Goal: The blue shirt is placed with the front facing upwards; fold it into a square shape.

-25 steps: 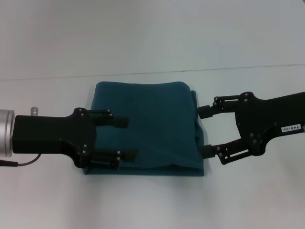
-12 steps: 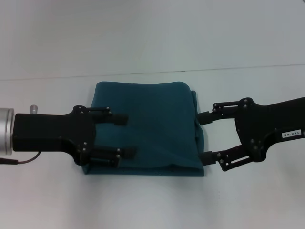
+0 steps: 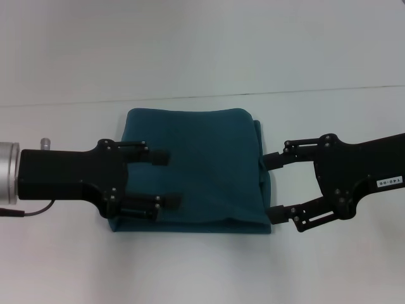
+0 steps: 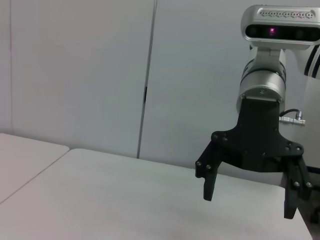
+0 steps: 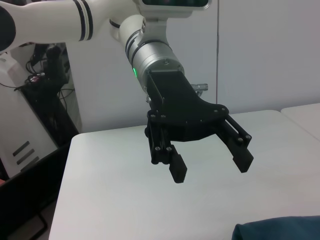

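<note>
One white counter (image 3: 202, 272) is seen carrying everything, its far edge running across the head view above the cloth. The blue shirt (image 3: 202, 171) is laid near the middle of the counter, a little toward that far edge, and is already folded into a compact, roughly square packet; no lettering is shown on the upper face. Its edge toward the counter's right side is made up of stacked layers, and a soft diagonal crease is seen toward the near right corner of the packet.

The left claw (image 3: 164, 178) is reached in from the counter's left side and is held over the left half of the shirt, with its two fingers spread wide apart and nothing gripped between them; one finger is placed over the middle of the cloth and the other nearer the packet's near edge. The fingertips are not pressed on the fabric but held well above it. In the right wrist view this claw (image 5: 210, 167) is seen from the front, above the counter, fingers parted and empty, with a corner of the shirt (image 5: 280, 229) visible.

The right claw (image 3: 273, 188) is brought in from the counter's right side, with its fingers also spread wide and empty, their tips set just beside the right edge of the packet. In the left wrist view the same claw (image 4: 248, 192) is shown open.
</note>
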Controlling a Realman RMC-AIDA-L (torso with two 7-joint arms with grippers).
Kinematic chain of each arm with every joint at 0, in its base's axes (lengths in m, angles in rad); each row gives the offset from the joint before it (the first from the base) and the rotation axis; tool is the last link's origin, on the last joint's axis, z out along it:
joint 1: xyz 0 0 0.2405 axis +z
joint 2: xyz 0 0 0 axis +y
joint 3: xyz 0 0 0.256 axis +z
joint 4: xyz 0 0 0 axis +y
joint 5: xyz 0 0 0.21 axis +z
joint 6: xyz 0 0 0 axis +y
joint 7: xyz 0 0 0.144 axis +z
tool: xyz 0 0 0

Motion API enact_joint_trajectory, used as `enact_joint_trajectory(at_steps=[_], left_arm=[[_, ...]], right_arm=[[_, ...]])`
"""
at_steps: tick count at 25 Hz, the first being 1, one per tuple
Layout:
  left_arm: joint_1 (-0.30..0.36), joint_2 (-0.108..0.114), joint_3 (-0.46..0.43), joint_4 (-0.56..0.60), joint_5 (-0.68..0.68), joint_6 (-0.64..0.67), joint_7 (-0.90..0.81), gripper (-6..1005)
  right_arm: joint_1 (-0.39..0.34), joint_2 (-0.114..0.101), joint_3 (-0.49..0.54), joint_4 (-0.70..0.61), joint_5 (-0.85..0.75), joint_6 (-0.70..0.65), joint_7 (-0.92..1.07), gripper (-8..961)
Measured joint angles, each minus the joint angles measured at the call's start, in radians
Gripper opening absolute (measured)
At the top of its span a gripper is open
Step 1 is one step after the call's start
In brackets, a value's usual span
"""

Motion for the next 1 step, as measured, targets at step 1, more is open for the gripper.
enact_joint_trajectory(at_steps=[1], left_arm=[[0.001, 0.0, 0.0, 0.0, 0.001, 0.0, 0.002, 838]], right_arm=[[0.0, 0.0, 0.001, 0.0, 0.0, 0.0, 0.0, 925]])
